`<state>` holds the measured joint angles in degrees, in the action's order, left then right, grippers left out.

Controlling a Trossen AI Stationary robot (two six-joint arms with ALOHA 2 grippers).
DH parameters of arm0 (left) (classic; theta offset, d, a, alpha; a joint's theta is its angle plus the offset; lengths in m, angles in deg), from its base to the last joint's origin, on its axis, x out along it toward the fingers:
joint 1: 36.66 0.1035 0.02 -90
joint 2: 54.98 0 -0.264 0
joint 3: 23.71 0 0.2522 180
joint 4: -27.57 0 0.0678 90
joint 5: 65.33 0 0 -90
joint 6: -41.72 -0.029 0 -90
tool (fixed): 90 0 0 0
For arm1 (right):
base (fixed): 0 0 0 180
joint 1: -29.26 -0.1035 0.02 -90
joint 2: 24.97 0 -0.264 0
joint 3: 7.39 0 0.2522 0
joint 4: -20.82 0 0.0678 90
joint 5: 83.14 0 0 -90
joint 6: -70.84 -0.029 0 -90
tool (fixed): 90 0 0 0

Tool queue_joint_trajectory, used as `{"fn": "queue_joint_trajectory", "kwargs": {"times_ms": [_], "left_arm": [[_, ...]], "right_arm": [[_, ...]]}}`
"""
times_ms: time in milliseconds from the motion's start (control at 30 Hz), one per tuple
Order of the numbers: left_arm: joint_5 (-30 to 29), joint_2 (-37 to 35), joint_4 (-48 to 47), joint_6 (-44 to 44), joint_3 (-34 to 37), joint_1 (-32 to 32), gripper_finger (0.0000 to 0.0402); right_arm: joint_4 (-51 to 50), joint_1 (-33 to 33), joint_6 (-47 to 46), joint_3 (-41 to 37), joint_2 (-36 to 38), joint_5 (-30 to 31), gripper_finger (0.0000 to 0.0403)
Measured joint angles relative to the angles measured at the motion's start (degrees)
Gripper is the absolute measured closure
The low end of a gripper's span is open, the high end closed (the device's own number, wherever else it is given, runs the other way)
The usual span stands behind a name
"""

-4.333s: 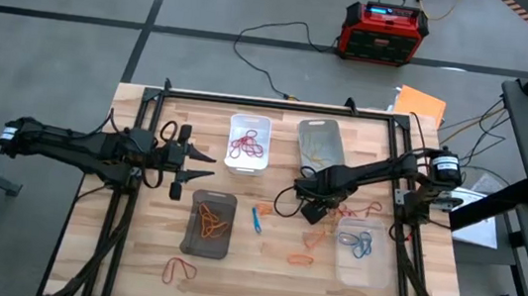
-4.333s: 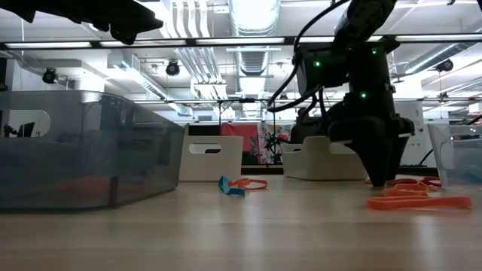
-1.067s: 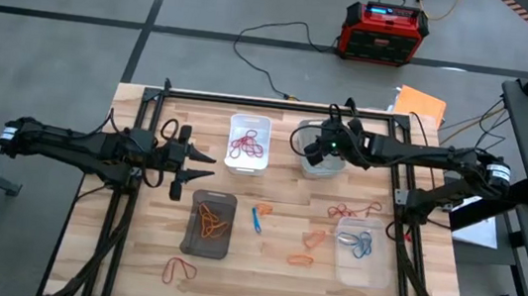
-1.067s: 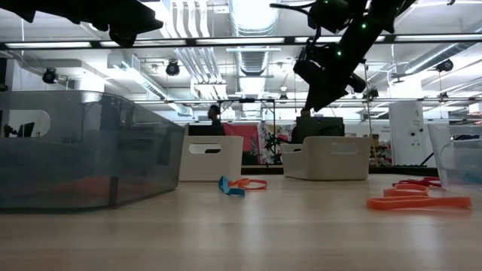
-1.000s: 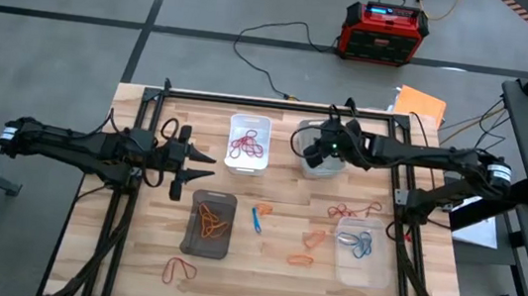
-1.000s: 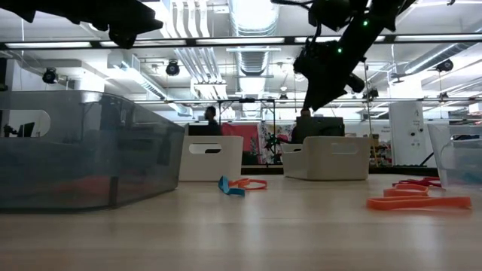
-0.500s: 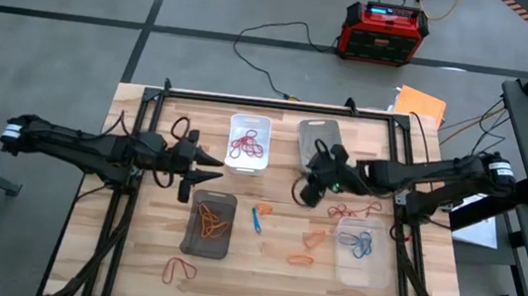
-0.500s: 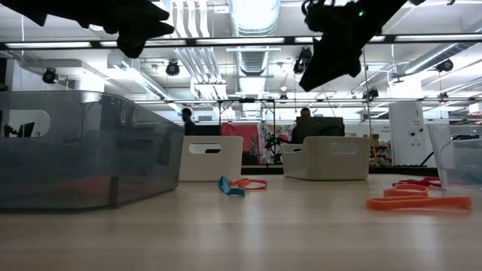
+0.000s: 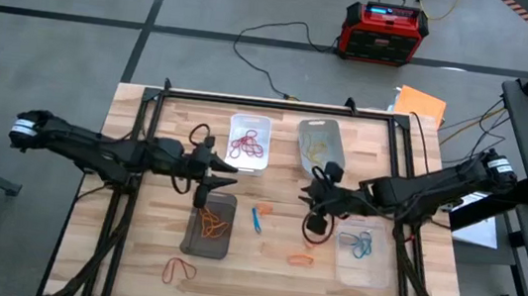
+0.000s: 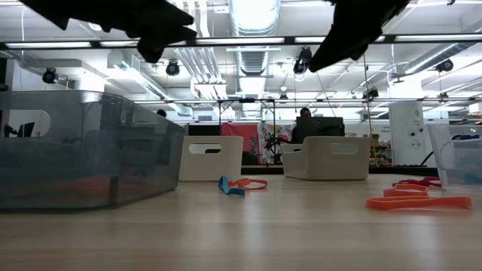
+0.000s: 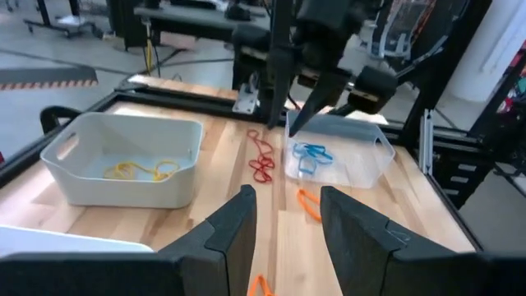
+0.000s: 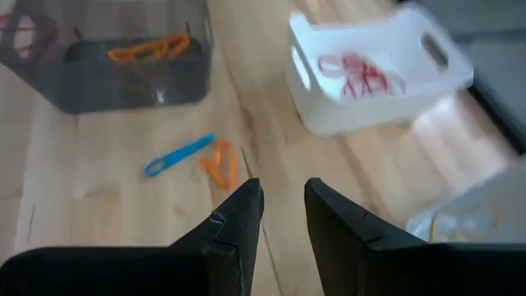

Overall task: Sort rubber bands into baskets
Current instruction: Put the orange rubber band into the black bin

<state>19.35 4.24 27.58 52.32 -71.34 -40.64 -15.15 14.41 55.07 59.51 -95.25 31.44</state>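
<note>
I am looking down on the table (image 9: pixel 147 254) from the high view; nearest me a red-orange rubber band (image 9: pixel 179 271) is lying loose by the front edge, and an orange band (image 9: pixel 301 260) is sitting just beside the clear basket (image 9: pixel 364 250), which is holding blue bands (image 9: pixel 361 243); the dark smoky basket (image 9: pixel 208 224) is carrying orange bands (image 9: pixel 212 226).

Further in, my left claw (image 9: pixel 211 175) is hanging above the far end of the smoky basket, its fingers (image 11: pixel 228 238) standing apart with nothing between them; a blue band (image 9: pixel 257 217) is lying on the bare wood between the smoky basket and my right claw (image 9: pixel 316 200); that claw is hovering near the clear basket's far left corner, fingers (image 12: pixel 230 230) parted by a narrow gap and gripping nothing; a black cable is hanging just below it.

At the far side the white basket (image 9: pixel 248 142) is holding red bands (image 9: pixel 247 147), and the light grey basket (image 9: pixel 319 144) beside it is holding yellowish-tan bands (image 9: pixel 316 154); beyond the table a red-black box (image 9: pixel 385 32) is sitting on the floor.
</note>
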Motion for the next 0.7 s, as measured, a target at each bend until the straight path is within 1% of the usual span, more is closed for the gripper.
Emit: {"fn": "queue_joint_trajectory", "kwargs": {"times_ms": [100, 167, 267, 333, 500, 700], "left_arm": [[0.00, 4.90, -3.73, -0.56, -4.53, -0.89, 0.0281], [-0.76, 8.60, -9.83, -1.78, -8.49, -1.19, 0.0281], [-5.44, 14.20, -19.21, -2.09, -13.94, -1.21, 0.0280], [-6.89, 18.05, -23.33, -3.02, -16.72, -1.18, 0.0281], [-6.11, 26.73, -26.70, -8.23, -22.06, -2.83, 0.0281], [-6.12, 32.50, -28.88, -12.29, -26.30, -2.93, 0.0281]], "right_arm": [[5.14, -0.52, 4.89, -1.09, 0.11, 2.23, 0.0308], [8.88, -0.50, 7.17, -1.94, 0.15, 2.47, 0.0305], [12.41, -0.52, 9.03, -3.68, 0.17, 2.60, 0.0303], [14.10, -0.58, 9.31, -4.66, 0.17, 2.44, 0.0303], [14.26, -1.76, 7.77, -5.61, 0.68, 2.40, 0.0309], [14.36, -5.70, 7.67, -5.61, 4.04, 2.40, 0.0311]]}}
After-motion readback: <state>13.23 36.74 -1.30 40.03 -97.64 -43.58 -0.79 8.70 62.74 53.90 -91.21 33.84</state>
